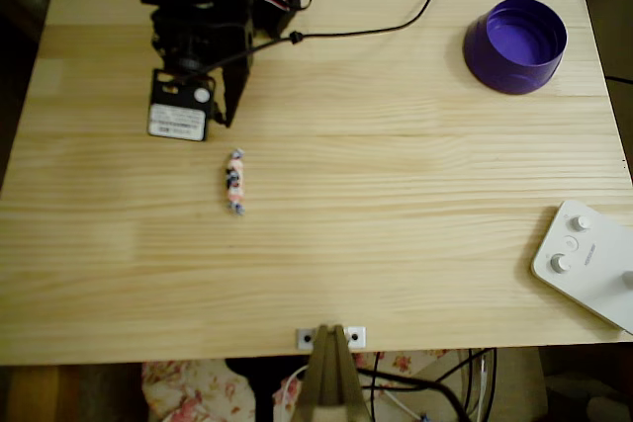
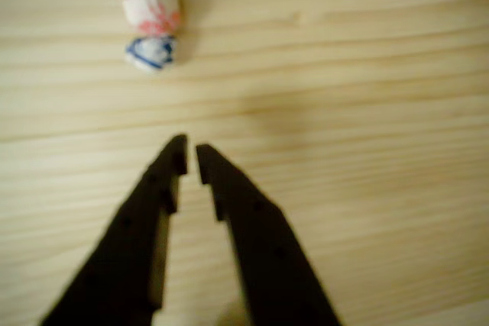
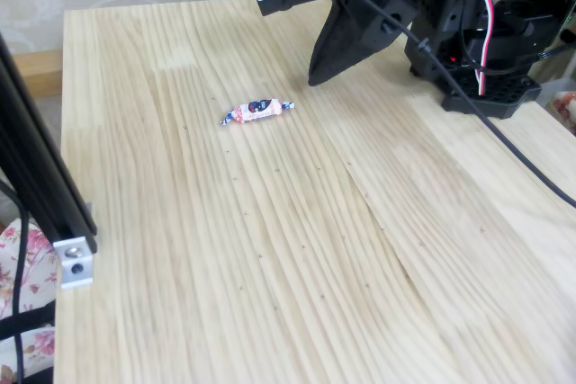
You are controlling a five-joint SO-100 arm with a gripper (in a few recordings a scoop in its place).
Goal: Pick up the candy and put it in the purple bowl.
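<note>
On the pale wood table (image 1: pixel 396 274), overhead view, the candy (image 1: pixel 235 182) lies flat at about 9 o'clock from table centre, long axis running 12-to-6, twisted ends at top and bottom. The purple bowl (image 1: pixel 515 45) stands well apart from it, toward 2 o'clock near the far right corner, open and nothing seen inside. A white device with knobs (image 1: pixel 586 259) sits at the right edge near 4 o'clock, clear of any likely path. The gripper (image 1: pixel 224 118) hangs just off the candy at its 12 o'clock side, not touching; in the fixed view the dark fingers (image 3: pixel 317 74) point down at the board at about 2 o'clock from the sweet (image 3: pixel 256 111). In the wrist view the gripper (image 2: pixel 191 155) shows its two tips nearly closed, a narrow slit between them, nothing held; the candy (image 2: pixel 150 13) is up at 11 o'clock, partly cut by the frame edge and blurred. Judgement: the approach step is in hand and the grasp is not yet made; the jaws will need to spread before descending. Handling estimate: very light, a small firm body inside a crinkly, probably slick wrapper; the twisted ends are soft and would fold or slip out. Best hold is across the middle of the body, jaws square to the long axis. Risks: nudging it sideways on the smooth board, or pinching only a wrapper end.
</note>
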